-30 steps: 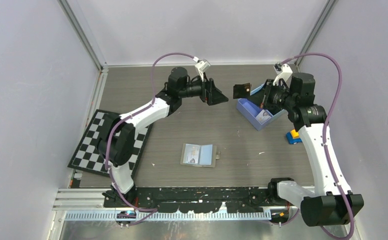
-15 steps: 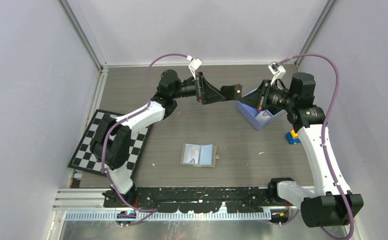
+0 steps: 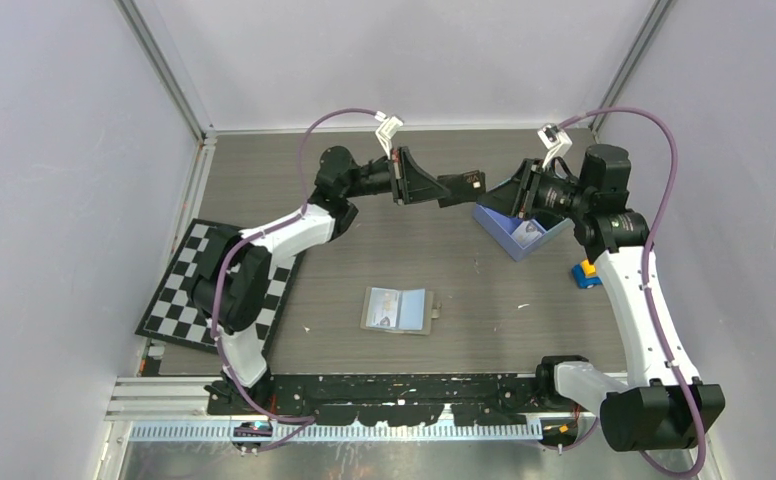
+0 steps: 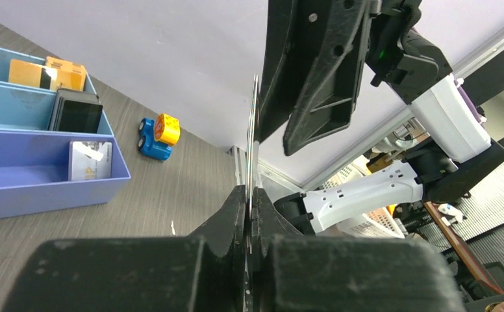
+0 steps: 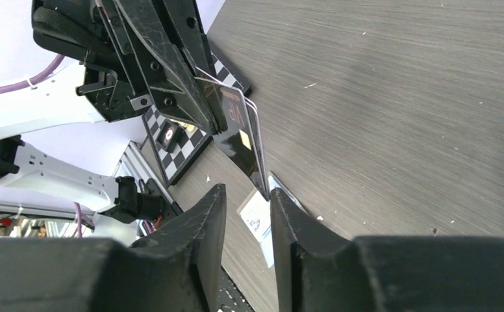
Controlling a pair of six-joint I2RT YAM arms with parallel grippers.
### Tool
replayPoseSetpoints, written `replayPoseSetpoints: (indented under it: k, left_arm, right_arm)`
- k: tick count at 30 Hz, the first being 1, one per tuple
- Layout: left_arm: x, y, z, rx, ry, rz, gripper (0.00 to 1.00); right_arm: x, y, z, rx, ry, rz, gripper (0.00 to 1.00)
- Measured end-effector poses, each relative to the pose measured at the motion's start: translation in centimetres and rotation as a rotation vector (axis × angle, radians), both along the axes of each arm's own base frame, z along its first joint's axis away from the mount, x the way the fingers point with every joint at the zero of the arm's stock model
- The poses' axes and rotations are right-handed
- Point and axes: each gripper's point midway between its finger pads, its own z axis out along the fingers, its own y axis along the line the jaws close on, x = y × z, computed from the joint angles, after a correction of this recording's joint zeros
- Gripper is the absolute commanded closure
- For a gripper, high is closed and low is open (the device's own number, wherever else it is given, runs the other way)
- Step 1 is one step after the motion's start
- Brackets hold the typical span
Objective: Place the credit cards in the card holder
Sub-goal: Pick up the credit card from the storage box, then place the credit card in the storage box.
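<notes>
So a second ago the left gripper (image 3: 448, 190) was hanging wide and well short of the right one. Now it has slid across and clamped onto the dark card (image 3: 471, 183) that the right gripper (image 3: 492, 196) was holding up. Meanwhile the right gripper's fingers have gone from pinched to spread. In the right wrist view there's clear daylight between them, with the card's near corner just poking into the gap. Can't tell if it's brushing one finger. From the left wrist view, the left fingers are squeezed together on the card, which shows edge-on as a thin line.

Basically a mid-air handover, and it looks like the card belongs to the left arm now. It's up over the far part of the tabletop (image 3: 524, 330), just beside the blue tray (image 4: 41, 188). The tray has more credit cards (image 4: 25, 73) in its compartments: orange, dark, whitish. The card holder (image 3: 398, 310) lies open and flat near the middle of the tabletop, well apart from all this.

My read: the right arm needs to back off cleanly so it doesn't drag the card crooked. Then the left one can carry it down to a pocket. It's a thin card in a slim grip, so any twist would make the slot-in fiddly.
</notes>
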Motion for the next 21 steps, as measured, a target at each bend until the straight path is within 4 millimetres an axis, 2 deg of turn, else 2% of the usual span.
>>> replayPoseSetpoints:
  k: [5,9,15,21]
  left_arm:
    - [-0.6,0.1,-1.5,0.017,0.022,-0.014,1.00]
    - [-0.8,0.2,-2.2,0.030,0.035,-0.022,1.00]
    - [-1.6,0.6,-1.8,0.029,0.024,-0.036,1.00]
    - [-2.4,1.0,-0.9,0.020,0.001,-0.044,1.00]
  right_arm:
    - [0.1,0.0,0.2,0.013,0.014,-0.017,0.57]
    - [0.2,0.2,1.4,0.051,0.001,-0.027,0.58]
    - [0.0,0.1,3.3,0.085,-0.049,-0.040,0.62]
    - [0.8,-1.1,3.2,0.087,-0.044,-0.089,0.62]
